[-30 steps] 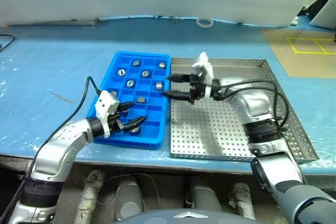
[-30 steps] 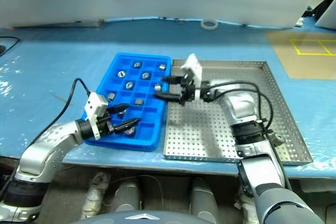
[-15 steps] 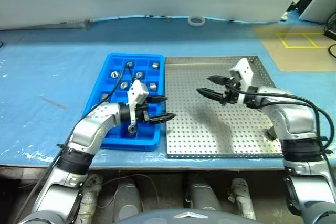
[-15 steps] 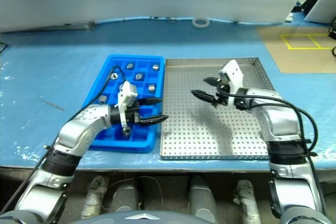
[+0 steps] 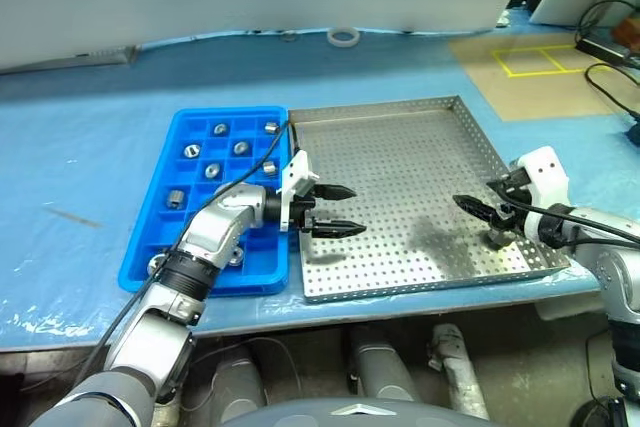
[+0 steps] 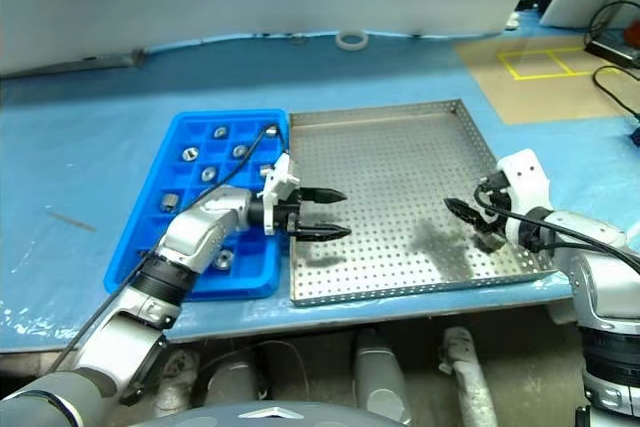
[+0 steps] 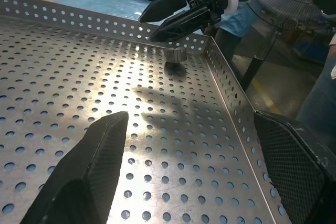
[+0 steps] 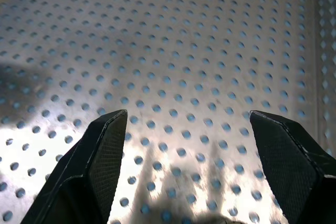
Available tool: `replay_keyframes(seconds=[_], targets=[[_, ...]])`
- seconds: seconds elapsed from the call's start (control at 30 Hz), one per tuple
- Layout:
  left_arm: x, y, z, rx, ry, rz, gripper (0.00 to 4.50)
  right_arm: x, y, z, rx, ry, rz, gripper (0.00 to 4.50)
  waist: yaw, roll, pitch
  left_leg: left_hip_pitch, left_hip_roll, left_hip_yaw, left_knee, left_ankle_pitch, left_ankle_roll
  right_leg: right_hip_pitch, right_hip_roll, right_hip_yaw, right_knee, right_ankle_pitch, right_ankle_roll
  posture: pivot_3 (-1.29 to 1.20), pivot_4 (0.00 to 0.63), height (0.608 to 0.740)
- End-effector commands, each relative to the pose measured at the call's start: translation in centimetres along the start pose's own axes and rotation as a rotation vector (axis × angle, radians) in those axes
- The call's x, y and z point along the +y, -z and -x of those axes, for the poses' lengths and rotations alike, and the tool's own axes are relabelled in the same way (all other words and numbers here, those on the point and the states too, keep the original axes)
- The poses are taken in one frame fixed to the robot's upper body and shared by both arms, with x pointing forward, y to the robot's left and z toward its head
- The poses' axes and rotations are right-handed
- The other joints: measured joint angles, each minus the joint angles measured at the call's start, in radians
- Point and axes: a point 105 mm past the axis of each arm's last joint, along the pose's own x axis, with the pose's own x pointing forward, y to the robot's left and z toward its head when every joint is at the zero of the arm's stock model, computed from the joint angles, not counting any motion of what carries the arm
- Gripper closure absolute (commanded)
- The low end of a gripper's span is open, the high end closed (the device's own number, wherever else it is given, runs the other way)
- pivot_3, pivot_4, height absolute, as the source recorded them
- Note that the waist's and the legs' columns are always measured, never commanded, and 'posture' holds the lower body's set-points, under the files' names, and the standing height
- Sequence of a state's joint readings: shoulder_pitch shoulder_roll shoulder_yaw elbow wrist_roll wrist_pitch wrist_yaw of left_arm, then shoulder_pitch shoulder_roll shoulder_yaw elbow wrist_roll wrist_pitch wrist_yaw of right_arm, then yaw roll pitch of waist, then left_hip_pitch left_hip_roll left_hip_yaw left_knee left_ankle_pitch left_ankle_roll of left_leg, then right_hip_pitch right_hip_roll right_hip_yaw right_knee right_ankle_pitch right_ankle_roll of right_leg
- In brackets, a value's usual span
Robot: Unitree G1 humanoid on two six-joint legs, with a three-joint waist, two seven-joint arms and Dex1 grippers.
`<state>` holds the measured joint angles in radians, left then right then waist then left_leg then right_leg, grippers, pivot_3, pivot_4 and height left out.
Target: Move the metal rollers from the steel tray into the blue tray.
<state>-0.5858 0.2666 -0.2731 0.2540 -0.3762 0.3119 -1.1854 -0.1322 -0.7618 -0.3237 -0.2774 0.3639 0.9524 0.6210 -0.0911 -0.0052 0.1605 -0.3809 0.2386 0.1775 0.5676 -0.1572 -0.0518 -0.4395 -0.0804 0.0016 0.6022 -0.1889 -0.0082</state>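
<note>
Nine or so metal rollers [image 5: 191,150] already sit in compartments of the blue tray [image 5: 141,256]. At about four o'clock on the steel tray [image 5: 400,162], one roller [image 7: 176,56] is left near the corner. The left gripper [image 5: 337,210] hangs spread and empty over the steel tray's nine o'clock edge, while the right gripper [image 5: 479,206], also spread, hovers just beside that last roller.

Steel tray [image 5: 400,162] floor open; lone roller [image 7: 175,55] hugs corner rim.

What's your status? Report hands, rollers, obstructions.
Left hand open, empty, over steel tray. Right hand open, just above last roller in tray's near right corner. Other rollers sit in blue tray. Nothing in the way.
</note>
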Motion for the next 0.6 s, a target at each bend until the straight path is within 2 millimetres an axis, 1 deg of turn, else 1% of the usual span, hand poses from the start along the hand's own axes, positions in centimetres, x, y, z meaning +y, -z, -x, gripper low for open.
replay_keyframes(seconds=[0.03, 0.17, 0.23, 0.27, 0.33, 0.43, 0.53, 0.57, 0.6], targets=[[-0.1, -0.7, -0.2, -0.008, 0.027, -0.039, 0.5, -0.4, 0.5, 1.3, 0.024, 0.052, -0.026, 0.59, -0.007, 0.0, 0.0, -0.001, 0.0, 0.0, 0.001, 0.0, 0.0, 0.0, 0.0, 0.0, 0.0, 0.0, 0.0, -0.62, 0.15, 0.74], [0.0, -0.6, -0.3, -0.009, 0.029, -0.041, 0.5, 0.1, 2.5, 1.3, 0.092, 0.043, -0.07, 0.59, -0.027, 0.0, 0.0, -0.003, 0.0, 0.0, 0.004, -0.003, 0.004, 0.0, 0.0, -0.002, -0.002, 0.0, 0.001, -0.62, 0.15, 0.74], [0.1, -0.7, -0.2, -0.013, 0.021, -0.043, 0.5, -0.1, 3.8, 1.0, 0.14, 0.057, -0.06, 0.59, -0.035, 0.0, 0.0, -0.005, -0.001, 0.0, 0.005, -0.004, 0.005, 0.0, 0.0, -0.003, -0.005, 0.0, 0.001, -0.62, 0.15, 0.74], [0.2, -0.8, -0.1, -0.017, 0.016, -0.042, 0.5, -0.2, 4.2, 1.0, 0.155, 0.066, -0.048, 0.76, -0.037, 0.0, 0.0, -0.006, -0.001, 0.0, 0.005, -0.004, 0.006, 0.001, 0.0, -0.003, -0.007, 0.001, 0.002, -0.62, 0.15, 0.74], [0.3, -0.9, 0.2, -0.02, 0.004, -0.045, 0.5, 0.2, 3.8, 0.6, 0.137, 0.039, -0.032, 1.2, -0.043, 0.0, 0.0, -0.007, -0.001, 0.0, 0.005, -0.005, 0.008, 0.003, 0.001, -0.003, -0.015, 0.002, 0.005, -0.59, 0.15, 0.74], [0.5, -0.8, 0.6, -0.011, -0.017, -0.054, 0.5, 0.6, 2.7, 0.0, 0.095, 0.017, -0.033, 2.2, -0.054, 0.0, 0.0, -0.008, -0.002, 0.0, 0.008, -0.008, 0.011, 0.005, 0.0, -0.002, -0.016, 0.002, 0.005, -0.57, 0.15, 0.74], [0.9, -1.3, 1.5, -0.027, -0.065, -0.06, 0.5, 0.7, 1.0, -0.6, 0.036, -0.008, -0.013, 3.24, -0.06, 0.001, 0.0, -0.008, -0.002, 0.0, 0.008, -0.008, 0.01, 0.004, 0.0, -0.002, -0.016, 0.002, 0.004, -0.53, 0.15, 0.74], [1.1, -1.5, 2.0, -0.031, -0.089, -0.065, 0.5, 1.1, -0.4, -1.0, -0.016, -0.038, -0.018, 3.54, -0.061, 0.001, 0.0, -0.008, -0.002, 0.0, 0.008, -0.008, 0.01, 0.004, 0.0, -0.002, -0.016, 0.003, 0.004, -0.5, 0.15, 0.74], [1.1, -1.6, 2.3, -0.033, -0.105, -0.069, 0.5, 1.4, -1.3, -1.2, -0.051, -0.06, -0.022, 3.58, -0.063, 0.001, 0.0, -0.008, -0.002, 0.0, 0.008, -0.008, 0.01, 0.004, 0.0, -0.002, -0.015, 0.003, 0.004, -0.49, 0.15, 0.74]])
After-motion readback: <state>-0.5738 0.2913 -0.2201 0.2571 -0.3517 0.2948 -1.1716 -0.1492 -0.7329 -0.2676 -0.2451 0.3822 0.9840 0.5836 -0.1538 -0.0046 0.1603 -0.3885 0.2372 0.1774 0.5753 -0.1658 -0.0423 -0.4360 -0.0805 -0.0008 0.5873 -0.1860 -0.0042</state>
